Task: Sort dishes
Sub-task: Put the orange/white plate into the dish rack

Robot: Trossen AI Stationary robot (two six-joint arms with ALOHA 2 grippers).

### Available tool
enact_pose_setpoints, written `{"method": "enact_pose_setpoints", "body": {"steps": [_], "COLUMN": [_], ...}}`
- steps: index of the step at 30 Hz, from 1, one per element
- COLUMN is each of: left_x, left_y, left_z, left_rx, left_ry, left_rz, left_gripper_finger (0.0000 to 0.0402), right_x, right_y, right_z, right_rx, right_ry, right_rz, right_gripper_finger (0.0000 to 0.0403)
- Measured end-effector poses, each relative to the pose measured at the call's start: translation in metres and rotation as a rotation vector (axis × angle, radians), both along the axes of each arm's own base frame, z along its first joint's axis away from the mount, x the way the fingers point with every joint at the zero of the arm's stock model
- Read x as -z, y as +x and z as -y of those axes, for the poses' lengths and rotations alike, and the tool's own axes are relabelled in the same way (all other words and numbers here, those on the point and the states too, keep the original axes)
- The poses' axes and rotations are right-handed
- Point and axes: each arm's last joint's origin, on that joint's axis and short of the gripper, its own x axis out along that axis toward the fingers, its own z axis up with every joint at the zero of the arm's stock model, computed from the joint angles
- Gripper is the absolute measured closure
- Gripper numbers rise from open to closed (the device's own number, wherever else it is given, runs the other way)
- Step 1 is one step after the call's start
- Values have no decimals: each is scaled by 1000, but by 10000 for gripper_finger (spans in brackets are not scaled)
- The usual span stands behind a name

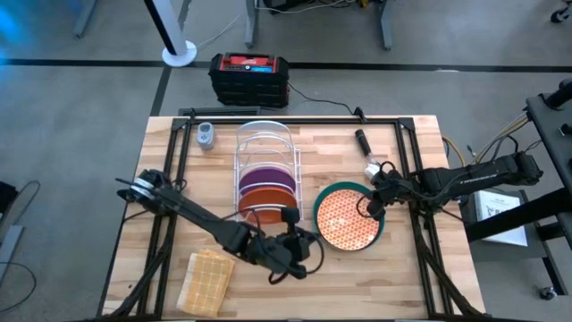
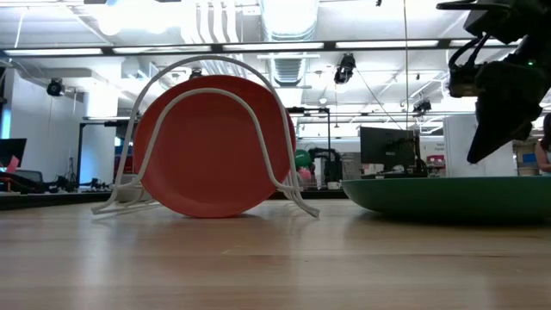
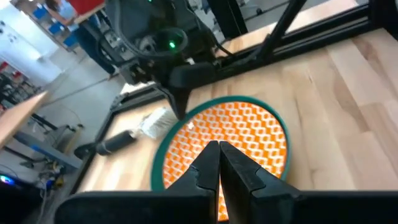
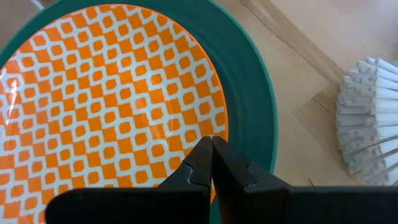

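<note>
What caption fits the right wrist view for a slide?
Right end effector, fingers shut, over the rim of the orange-patterned plate stacked on the teal-green plate.

Hidden and cut-off items, for your check:

- Teal-green plate (image 2: 448,195): you are seeing only its rim in the low view, running off the picture's edge.
- Orange-patterned plate (image 4: 106,106): the right wrist view's edges are cutting it off.
- Purple plate (image 1: 264,178): the plain orange plate (image 1: 265,202) and white wire rack (image 1: 265,136) are partly covering it.
- Brush (image 4: 370,118): only its white bristles are showing in the right wrist view.
- Small grey item (image 1: 206,136): too small for you to identify.
</note>
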Motion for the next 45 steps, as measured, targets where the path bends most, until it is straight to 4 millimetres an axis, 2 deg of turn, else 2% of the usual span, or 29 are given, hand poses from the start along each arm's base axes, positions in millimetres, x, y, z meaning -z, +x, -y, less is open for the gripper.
{"method": "enact_pose_setpoints", "body": {"steps": [11, 17, 28, 33, 39, 45], "left_x": [46, 58, 104, 115, 117, 120], "left_y": [22, 37, 56, 62, 64, 67], "left_z": [13, 18, 5, -7, -12, -17], "left_rx": [-72, -91, -176, -228, -247, -266], "left_ry": [-58, -54, -103, -155, -172, -191], "left_rz": [-38, -34, -79, -71, -66, -57], "left_gripper_finger": [401, 401, 401, 401, 401, 401], "right_x": [-3, -2, 2, 11, 28, 34], "right_y": [-3, -2, -3, -5, -11, -12], "right_z": [0, 1, 1, 2, 3, 3], "right_rx": [-21, -13, 17, 59, 103, 110], "right_ry": [-11, -34, -21, -3, 9, 15], "right_rz": [23, 22, 18, -7, -35, -17], "right_gripper_finger": [403, 403, 403, 403, 401, 370]}}
